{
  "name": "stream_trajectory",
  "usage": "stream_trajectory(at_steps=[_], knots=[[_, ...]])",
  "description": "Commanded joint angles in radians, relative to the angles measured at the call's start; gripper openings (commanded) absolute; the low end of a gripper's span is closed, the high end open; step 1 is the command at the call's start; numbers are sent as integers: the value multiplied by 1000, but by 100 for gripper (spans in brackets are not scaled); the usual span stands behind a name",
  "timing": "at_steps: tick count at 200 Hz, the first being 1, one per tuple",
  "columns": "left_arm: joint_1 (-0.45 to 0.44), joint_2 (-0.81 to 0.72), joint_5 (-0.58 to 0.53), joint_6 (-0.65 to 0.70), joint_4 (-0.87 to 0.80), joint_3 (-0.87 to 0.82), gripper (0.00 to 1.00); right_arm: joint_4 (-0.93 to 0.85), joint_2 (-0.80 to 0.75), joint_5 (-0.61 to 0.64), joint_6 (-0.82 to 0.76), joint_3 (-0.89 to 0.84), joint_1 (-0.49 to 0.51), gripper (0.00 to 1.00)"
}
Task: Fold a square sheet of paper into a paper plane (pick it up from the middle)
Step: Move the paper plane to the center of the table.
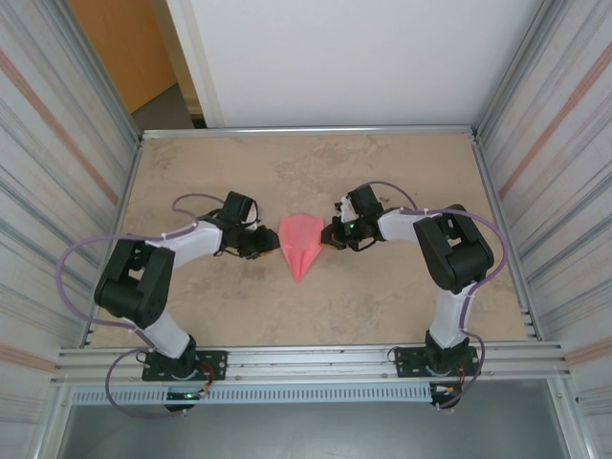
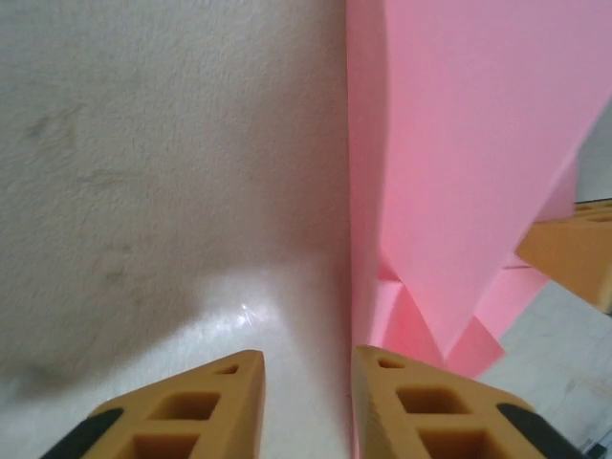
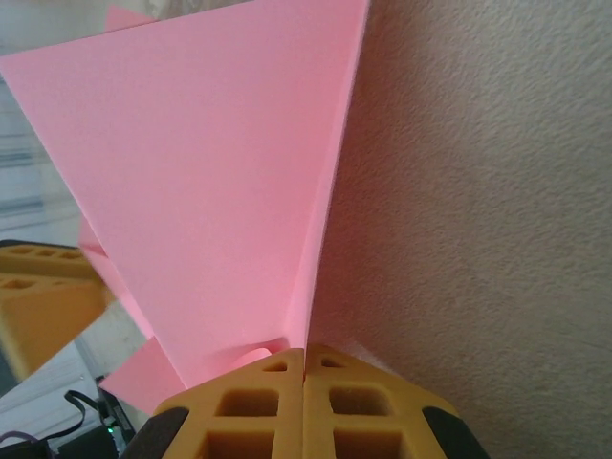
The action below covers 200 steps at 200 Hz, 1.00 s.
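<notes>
The pink-red paper, folded into a pointed paper plane, lies mid-table with its tip toward the near edge. My left gripper is at its left side and my right gripper at its right side. In the left wrist view the left gripper is open, bare table shows between its fingers, and the plane's edge runs along the inner side of the right finger. In the right wrist view the right gripper is shut, pinching the raised edge of the plane.
The beige table is fenced by metal rails and corrugated side walls. The other arm's orange finger shows behind the paper in the left wrist view, and likewise another finger in the right wrist view.
</notes>
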Motion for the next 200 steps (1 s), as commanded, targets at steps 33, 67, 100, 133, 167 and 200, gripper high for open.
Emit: stream_trajectory(at_steps=[33, 67, 100, 133, 167, 200], knots=[[-90, -177, -44, -16, -15, -55, 36, -10, 6, -29, -28, 33, 15, 1], [-166, -117, -57, 18, -7, -27, 40, -11, 9, -27, -30, 31, 17, 1], [-183, -48, -69, 42, -22, 24, 42, -13, 4, -22, -33, 27, 18, 1], [-194, 3, -54, 55, -10, 60, 42, -11, 2, -20, -31, 22, 20, 1], [-216, 61, -46, 64, -20, 103, 40, -16, 1, -19, -33, 27, 20, 1], [-224, 102, -76, 72, -54, 130, 41, -17, 0, -18, -33, 28, 19, 1]])
